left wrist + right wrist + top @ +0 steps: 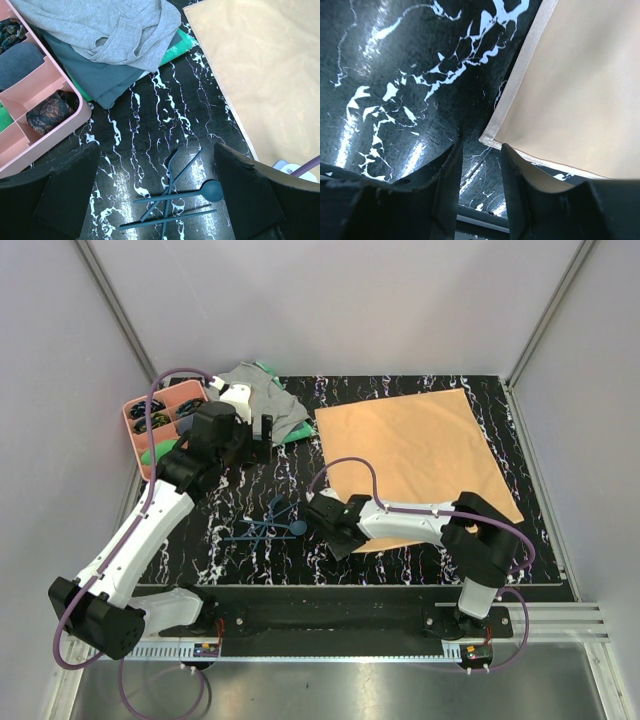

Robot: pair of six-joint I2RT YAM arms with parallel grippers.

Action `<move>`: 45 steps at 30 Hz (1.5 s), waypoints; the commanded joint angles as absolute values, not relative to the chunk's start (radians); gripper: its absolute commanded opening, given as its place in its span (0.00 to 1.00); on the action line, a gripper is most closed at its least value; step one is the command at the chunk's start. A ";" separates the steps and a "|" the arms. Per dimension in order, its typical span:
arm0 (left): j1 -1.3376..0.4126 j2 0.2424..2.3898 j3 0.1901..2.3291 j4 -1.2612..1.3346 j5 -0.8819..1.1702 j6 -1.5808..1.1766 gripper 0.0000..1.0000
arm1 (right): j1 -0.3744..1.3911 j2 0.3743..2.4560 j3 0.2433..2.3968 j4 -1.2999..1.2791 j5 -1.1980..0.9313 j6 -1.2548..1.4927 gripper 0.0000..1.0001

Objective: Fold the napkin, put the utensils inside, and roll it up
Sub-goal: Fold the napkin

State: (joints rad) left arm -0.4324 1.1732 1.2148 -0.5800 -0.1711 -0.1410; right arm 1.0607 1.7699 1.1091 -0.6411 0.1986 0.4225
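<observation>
Black white-veined counter (240, 495) carries the large satiny peach-orange napkin (410, 455) flat at right, slim dark blue plastic utensils (265, 530) just left. Left jaws gape wide; right jaws, narrow but empty, bracket its near corner and may slip off the slick hem

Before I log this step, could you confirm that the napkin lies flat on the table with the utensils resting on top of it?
Not quite. The napkin does lie flat on the table, but the utensils are not on top of it: they rest on the bare table to its left, apart from it. The top view shows this.
</observation>
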 commanded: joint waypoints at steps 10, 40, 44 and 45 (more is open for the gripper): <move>-0.425 1.173 1.215 -0.528 -0.152 -0.155 0.99 | 1.072 1.818 1.186 -0.637 0.242 0.387 0.41; -0.423 1.147 1.215 -0.528 -0.132 -0.170 0.99 | 1.072 1.862 1.034 -0.600 0.157 0.502 0.09; -0.423 1.143 1.216 -0.526 -0.132 -0.172 0.99 | 1.072 1.865 1.023 -0.600 0.120 0.511 0.00; -0.423 1.143 1.216 -0.526 -0.132 -0.170 0.99 | 1.074 1.859 1.023 -0.600 0.114 0.511 0.00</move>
